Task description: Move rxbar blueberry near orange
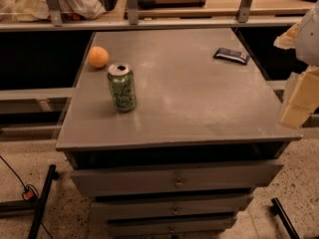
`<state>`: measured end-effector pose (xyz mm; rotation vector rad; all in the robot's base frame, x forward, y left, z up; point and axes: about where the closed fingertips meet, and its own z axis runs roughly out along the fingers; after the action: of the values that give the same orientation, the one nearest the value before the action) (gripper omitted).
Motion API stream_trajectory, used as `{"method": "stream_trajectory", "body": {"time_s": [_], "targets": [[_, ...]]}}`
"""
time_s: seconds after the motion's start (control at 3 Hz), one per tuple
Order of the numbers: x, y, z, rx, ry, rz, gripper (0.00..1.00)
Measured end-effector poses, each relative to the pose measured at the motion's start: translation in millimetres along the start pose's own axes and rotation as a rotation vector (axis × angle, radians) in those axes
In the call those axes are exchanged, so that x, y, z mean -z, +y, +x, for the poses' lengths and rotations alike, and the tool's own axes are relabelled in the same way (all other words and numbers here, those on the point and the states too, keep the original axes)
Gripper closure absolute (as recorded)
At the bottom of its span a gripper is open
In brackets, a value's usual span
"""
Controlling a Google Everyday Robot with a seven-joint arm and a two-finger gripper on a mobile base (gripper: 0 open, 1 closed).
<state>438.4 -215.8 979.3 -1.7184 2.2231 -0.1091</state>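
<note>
The rxbar blueberry [231,55] is a flat dark bar with pale lettering, lying near the back right corner of the grey cabinet top [189,98]. The orange [98,57] sits at the back left edge of the top. My gripper [300,99] hangs at the right edge of the view, beside the cabinet's right side, in front of and to the right of the bar, apart from it. It holds nothing that I can see.
A green soda can [122,87] stands upright in front of the orange, a little to its right. The cabinet has several drawers [175,179] below. A shelf rail [149,23] runs behind the top. Black legs and a cable lie on the floor.
</note>
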Motion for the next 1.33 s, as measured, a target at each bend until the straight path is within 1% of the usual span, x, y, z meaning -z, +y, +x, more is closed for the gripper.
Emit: {"method": "stream_trajectory", "body": {"time_s": [0.33, 0.67, 1.0, 1.33], "targets": [[0, 0, 0, 0.0, 0.0, 0.0, 0.0], [-4, -16, 0, 0.016, 0.013, 0.016, 0.0], [-23, -61, -2, 0.04, 0.022, 0.02, 0.0], [-49, -134, -13, 0.024, 0.007, 0.072, 0.0]]}}
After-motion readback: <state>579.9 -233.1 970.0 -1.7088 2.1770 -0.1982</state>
